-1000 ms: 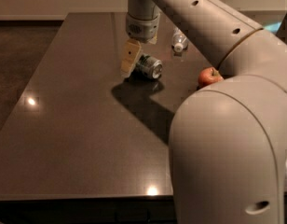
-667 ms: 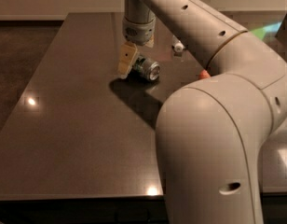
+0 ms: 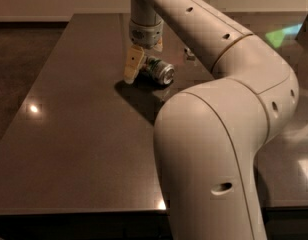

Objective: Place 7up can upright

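Observation:
The 7up can lies on its side on the dark table, at the back middle, with its silver end facing front right. My gripper points straight down over the can's left part and is open. One yellow-padded finger stands just left of the can, with its tip at the table top. The other finger is mostly hidden behind the gripper's body. I cannot tell whether the fingers touch the can.
A clear bottle lies just behind the can, mostly hidden by my arm. My big white arm covers the table's right half. The table's front edge runs along the bottom and its left edge meets dark floor.
My arm's elbow has swung further into view and now hides the red apple at the right. The gripper stays down over the can, which has not moved.

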